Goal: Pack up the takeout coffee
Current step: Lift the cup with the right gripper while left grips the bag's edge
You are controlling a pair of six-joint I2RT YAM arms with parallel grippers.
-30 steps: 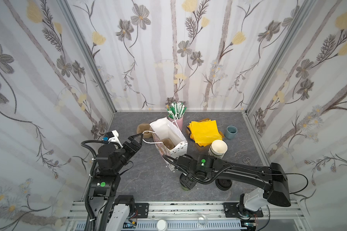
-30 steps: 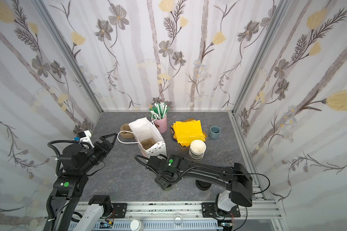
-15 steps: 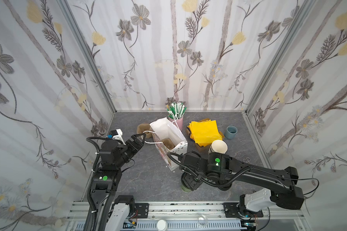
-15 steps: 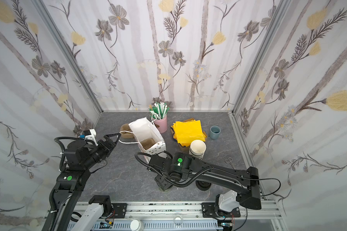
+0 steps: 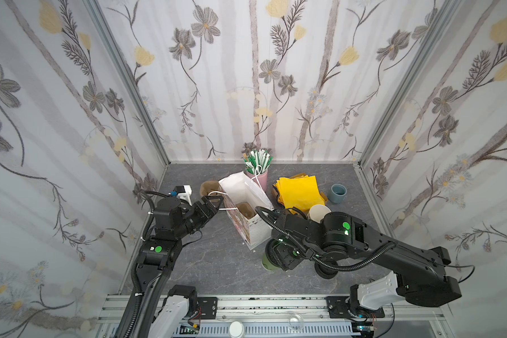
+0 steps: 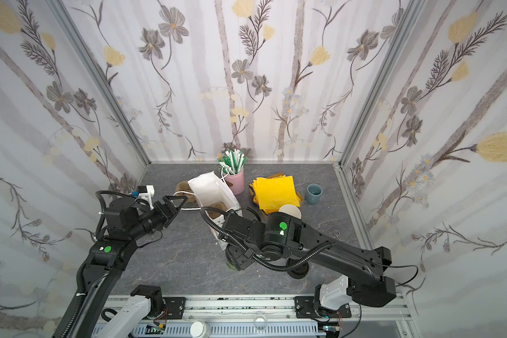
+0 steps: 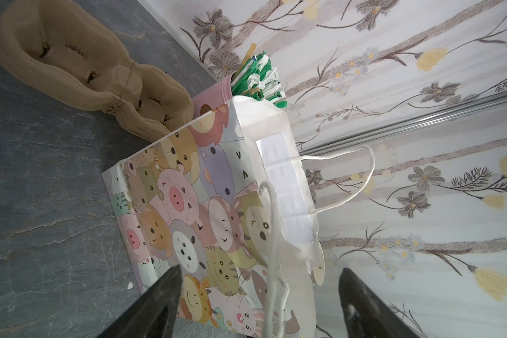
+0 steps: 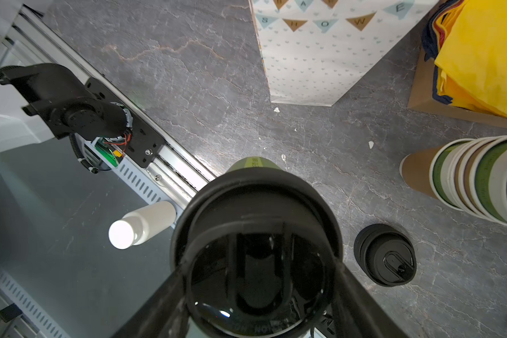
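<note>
The takeout coffee, a green-sided cup under a black sip lid, is in front of the bag near the table's front edge. My right gripper is shut on it, one finger on each side of the lid. In both top views only its green side shows under the right gripper. The white cartoon-printed paper bag stands open with a brown carrier inside. My left gripper is open, with the bag's white cord handle between its fingers.
A stack of lidless cups and a pile of black lids lie right of the coffee. Behind are yellow napkins, a pink straw holder, a blue-grey cup and brown carriers.
My left gripper has moved right, up to the bag's handle, and its jaws have narrowed a little. The right arm has lifted the coffee nearly straight up.
</note>
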